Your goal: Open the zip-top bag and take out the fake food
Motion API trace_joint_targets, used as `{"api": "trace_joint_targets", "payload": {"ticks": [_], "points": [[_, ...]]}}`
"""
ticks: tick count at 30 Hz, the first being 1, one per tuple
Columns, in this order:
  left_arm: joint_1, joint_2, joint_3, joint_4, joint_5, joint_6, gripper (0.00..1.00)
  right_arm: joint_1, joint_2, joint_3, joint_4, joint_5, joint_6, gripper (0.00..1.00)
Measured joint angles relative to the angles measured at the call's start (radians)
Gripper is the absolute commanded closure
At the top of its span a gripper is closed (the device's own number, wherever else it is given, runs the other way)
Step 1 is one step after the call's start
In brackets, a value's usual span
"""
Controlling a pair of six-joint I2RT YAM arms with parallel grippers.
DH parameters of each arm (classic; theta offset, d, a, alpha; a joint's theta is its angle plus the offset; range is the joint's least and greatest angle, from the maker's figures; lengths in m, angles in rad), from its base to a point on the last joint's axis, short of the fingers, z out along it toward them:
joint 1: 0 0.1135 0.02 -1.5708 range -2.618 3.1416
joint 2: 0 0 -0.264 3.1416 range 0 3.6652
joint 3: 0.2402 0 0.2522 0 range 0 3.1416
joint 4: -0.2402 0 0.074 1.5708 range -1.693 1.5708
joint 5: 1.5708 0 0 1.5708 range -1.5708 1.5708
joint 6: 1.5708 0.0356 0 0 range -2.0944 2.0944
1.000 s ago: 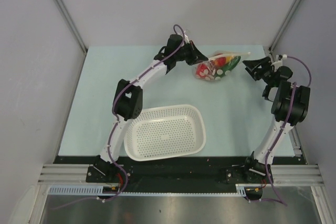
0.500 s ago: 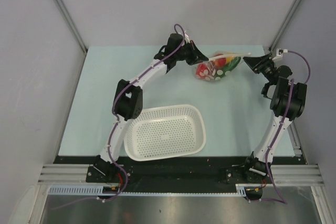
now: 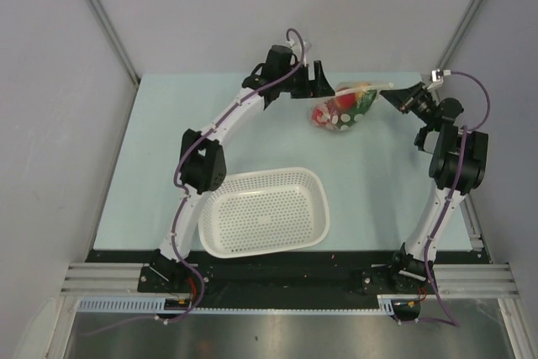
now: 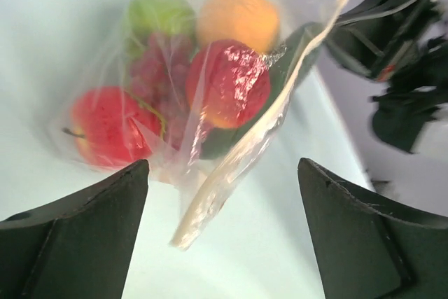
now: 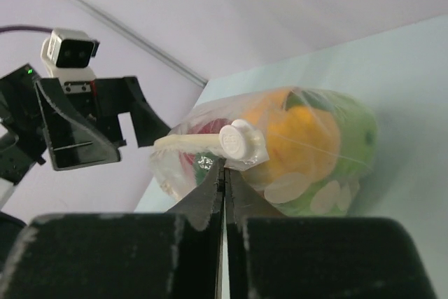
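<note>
The zip-top bag [image 3: 340, 108] lies at the back of the table, clear and full of fake food [image 4: 227, 85]: an orange one, red ones, a green one. My right gripper [image 3: 389, 95] is shut on the bag's right end. In the right wrist view it [image 5: 225, 173] pinches the film just under the white zip slider [image 5: 241, 141]. My left gripper [image 3: 326, 88] stands open just left of the bag. In the left wrist view the loose zip strip [image 4: 231, 173] hangs free above my left gripper [image 4: 224, 225], touching neither finger.
A white perforated basket [image 3: 261, 174] sits in the near middle of the table, between the two arm bases. Grey walls and frame posts close in the table at the back and both sides.
My left gripper has let go of the zip strip, opened and drawn back slightly. My right gripper moved in to the bag's right end and shut on it.
</note>
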Motion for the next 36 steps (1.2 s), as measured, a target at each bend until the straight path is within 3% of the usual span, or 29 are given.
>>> {"api": "trace_joint_targets", "payload": {"ticks": [7, 13, 21, 27, 34, 36], "points": [[-0.017, -0.017, 0.032, 0.047, -0.047, 0.164, 0.24, 0.072, -0.162, 0.001, -0.074, -0.037, -0.088, 1.00], [-0.072, -0.035, 0.029, 0.198, -0.032, 0.172, 0.21, 0.122, -0.217, 0.027, -0.195, -0.076, -0.209, 1.00], [-0.093, -0.003, 0.097, 0.381, 0.103, -0.010, 0.22, 0.156, -0.230, 0.090, -0.450, -0.189, -0.463, 1.00], [-0.080, 0.047, 0.100, 0.509, 0.143, -0.201, 0.35, 0.162, -0.227, 0.112, -0.367, -0.268, -0.390, 1.00], [-0.071, 0.114, 0.100, 0.532, 0.161, -0.317, 0.39, 0.177, -0.219, 0.124, -0.286, -0.313, -0.304, 1.00], [-0.068, 0.126, 0.100, 0.553, 0.168, -0.341, 0.45, 0.181, -0.218, 0.124, -0.277, -0.323, -0.294, 1.00]]}}
